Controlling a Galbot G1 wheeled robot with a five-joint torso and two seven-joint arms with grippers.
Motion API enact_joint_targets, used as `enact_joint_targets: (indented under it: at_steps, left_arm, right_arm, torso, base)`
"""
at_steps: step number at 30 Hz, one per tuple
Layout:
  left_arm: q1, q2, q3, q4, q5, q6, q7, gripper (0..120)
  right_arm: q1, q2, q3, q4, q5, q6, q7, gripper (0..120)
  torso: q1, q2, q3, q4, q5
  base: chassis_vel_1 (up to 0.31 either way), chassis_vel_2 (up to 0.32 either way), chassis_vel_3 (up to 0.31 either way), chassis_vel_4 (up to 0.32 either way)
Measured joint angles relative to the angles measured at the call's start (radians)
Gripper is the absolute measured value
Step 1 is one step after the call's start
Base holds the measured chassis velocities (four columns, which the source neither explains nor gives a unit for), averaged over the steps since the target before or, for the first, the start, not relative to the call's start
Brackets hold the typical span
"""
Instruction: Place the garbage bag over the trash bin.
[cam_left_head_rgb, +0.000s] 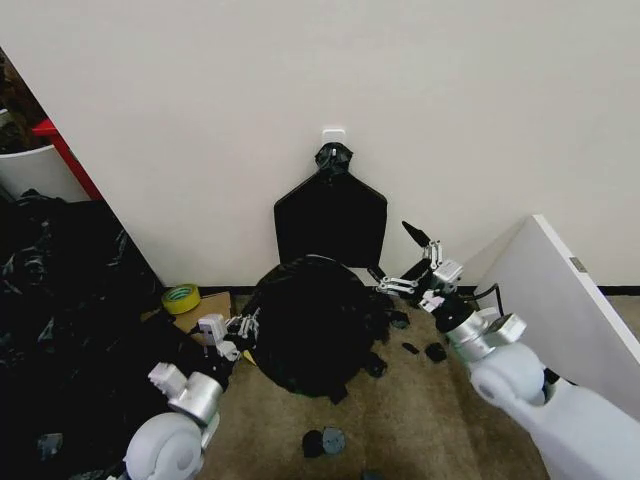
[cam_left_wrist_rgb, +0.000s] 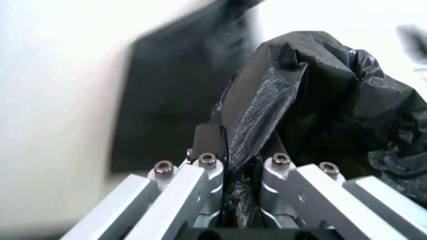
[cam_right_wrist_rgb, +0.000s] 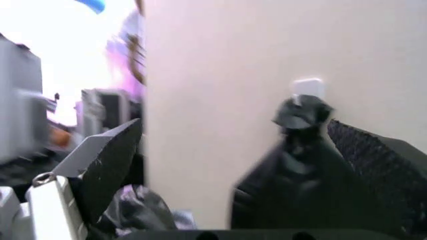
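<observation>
Both hands flank the garbage bag (cam_left_head_rgb: 315, 330) draped over the bin on the floor: our left hand (cam_left_head_rgb: 240, 330) pinches its thin, slippery film, our right hand (cam_left_head_rgb: 400, 262) spread beside it.

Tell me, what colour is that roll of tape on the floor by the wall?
The roll of tape is yellow-green, best seen in the head view.

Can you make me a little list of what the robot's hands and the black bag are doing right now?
garbage bag: draped over the bin, hiding it
left gripper: at the bag's left side, shut on a fold of the plastic
right gripper: at the bag's upper right, open
hanging bundle: on the wall behind
tape roll: on the floor, left
</observation>
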Motion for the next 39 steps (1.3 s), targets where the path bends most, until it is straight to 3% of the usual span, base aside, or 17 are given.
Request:
enact_joint_targets:
  at_steps: [1, 3, 7, 13, 23, 34, 39]
  left_arm:
    - [0.0, 0.0, 0.0, 0.0, 0.0, 0.0, 0.0, 4]
    - [-0.006, -0.001, -0.019, 0.027, 0.042, -0.07, 0.119, 4]
    - [-0.005, -0.009, -0.046, 0.055, 0.117, -0.142, 0.236, 4]
    - [-0.007, -0.014, -0.06, 0.061, 0.146, -0.167, 0.252, 4]
    - [-0.004, -0.012, -0.071, 0.058, 0.14, -0.177, 0.27, 4]
    - [-0.006, -0.018, -0.072, 0.051, 0.133, -0.179, 0.277, 4]
    - [-0.001, -0.022, -0.072, 0.045, 0.128, -0.177, 0.302, 4]
  right_arm:
    - [0.0, 0.0, 0.0, 0.0, 0.0, 0.0, 0.0, 100]
    - [0.012, 0.002, 0.02, -0.053, 0.079, 0.002, -0.163, 100]
    - [0.024, -0.001, 0.051, -0.124, 0.125, -0.018, -0.349, 100]
    - [0.022, -0.009, 0.067, -0.152, 0.102, -0.056, -0.453, 100]
    - [0.014, -0.01, 0.051, -0.131, -0.047, -0.089, -0.293, 100]
    - [0.016, -0.004, 0.059, -0.161, -0.215, -0.066, -0.29, 100]
    - [0.014, 0.006, 0.047, -0.162, -0.376, -0.077, -0.037, 100]
  torso:
    - [0.0, 0.0, 0.0, 0.0, 0.0]
    - [0.0, 0.0, 0.0, -0.0002, 0.0001]
    - [0.0, 0.0, 0.0, 0.0, 0.0]
    - [0.0, 0.0, 0.0, -0.0001, -0.0001]
    - [0.0, 0.0, 0.0, 0.0, -0.0001]
    - [0.0, 0.0, 0.0, -0.0001, 0.0]
    - [0.0, 0.0, 0.0, -0.0001, -0.0001]
  base:
    - [0.0, 0.0, 0.0, 0.0]
    - [0.0, 0.0, 0.0, 0.0]
    - [0.0, 0.0, 0.0, 0.0]
    - [0.0, 0.0, 0.0, 0.0]
    - [0.0, 0.0, 0.0, 0.0]
    - [0.0, 0.0, 0.0, 0.0]
    - [0.0, 0.0, 0.0, 0.0]
